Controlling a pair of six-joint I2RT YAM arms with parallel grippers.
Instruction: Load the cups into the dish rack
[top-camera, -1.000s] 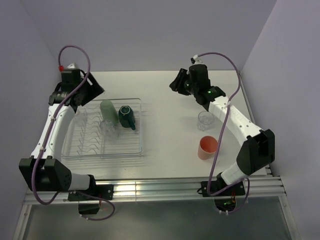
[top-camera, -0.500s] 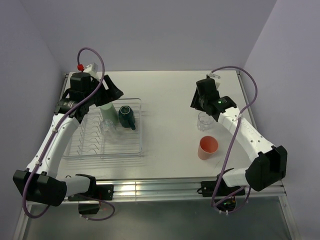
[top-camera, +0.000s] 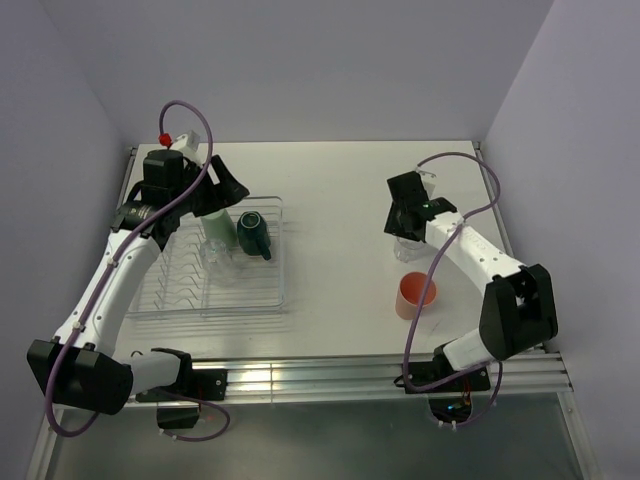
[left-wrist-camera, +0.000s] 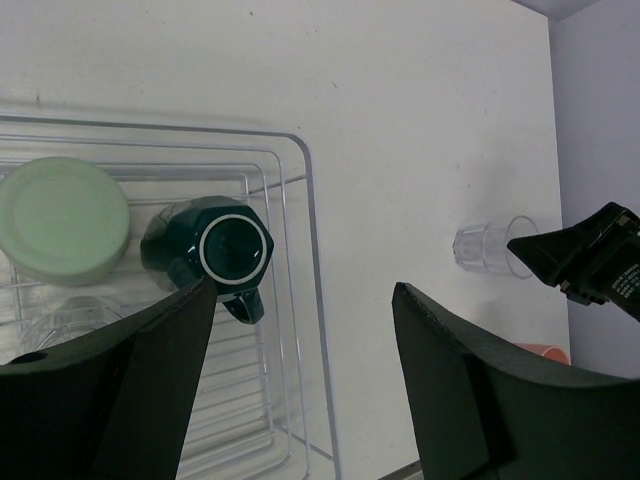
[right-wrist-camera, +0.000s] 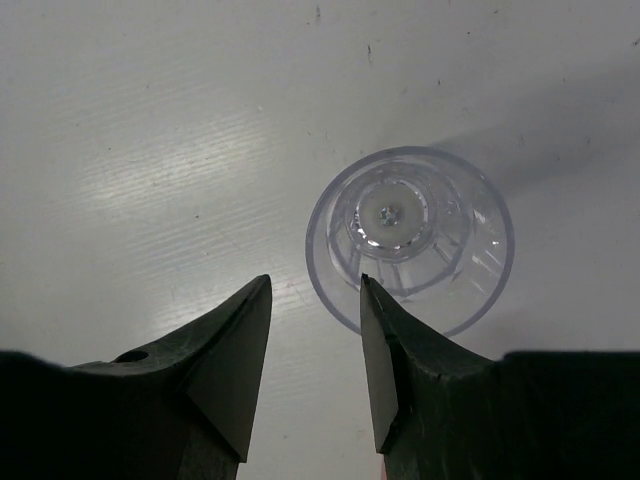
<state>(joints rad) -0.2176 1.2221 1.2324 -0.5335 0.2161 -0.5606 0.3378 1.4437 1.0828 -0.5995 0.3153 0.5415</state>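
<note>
Tabletop (top-camera: 340, 200) holds an upright glass (right-wrist-camera: 410, 235) just beyond the nearer right gripper (right-wrist-camera: 313, 300), offset toward one finger; jaws slightly parted, empty

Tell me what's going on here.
Two robot arms are loading cups into a rack. It holds a green tumbler, a teal mug and a clear glass. The right arm has its open jaws just above a second glass standing on the table, not yet gripping it. A pink tumbler sits nearby on the table. The left arm hovers over the rack's far end, jaws open and empty.
</note>
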